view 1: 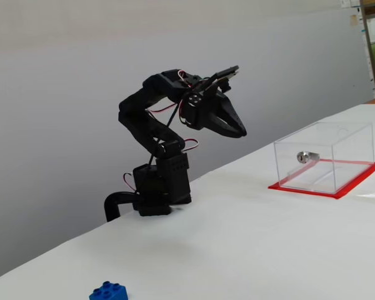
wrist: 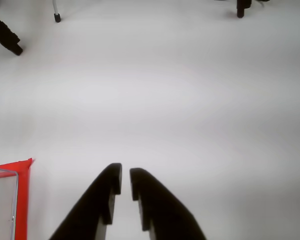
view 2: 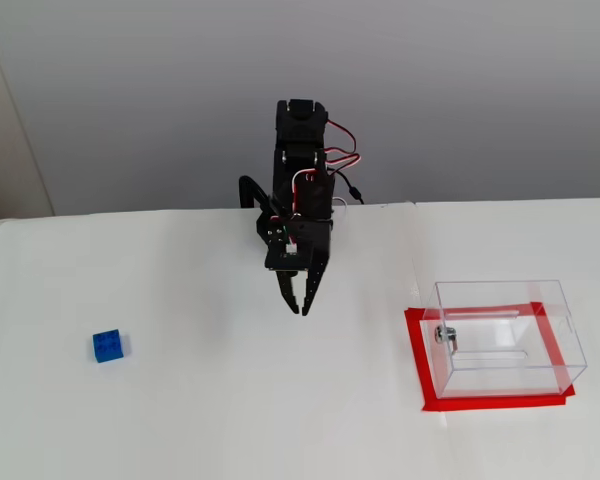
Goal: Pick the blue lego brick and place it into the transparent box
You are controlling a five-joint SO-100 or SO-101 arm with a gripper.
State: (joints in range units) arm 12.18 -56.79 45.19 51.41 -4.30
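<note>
On its red base, the transparent box [view 2: 508,340] sits empty (silver lock aside); the end effector [view 2: 299,309] hangs nearly closed, holding nothing

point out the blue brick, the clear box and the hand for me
blue brick [view 2: 107,345], in a fixed view, on its studded top face
clear box [view 2: 570,340], in a fixed view, on its right wall
hand [view 2: 299,306], in a fixed view, midway between the two fingertips

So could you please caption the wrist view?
Empty tool held above the bare white table, clear box at left.
</note>
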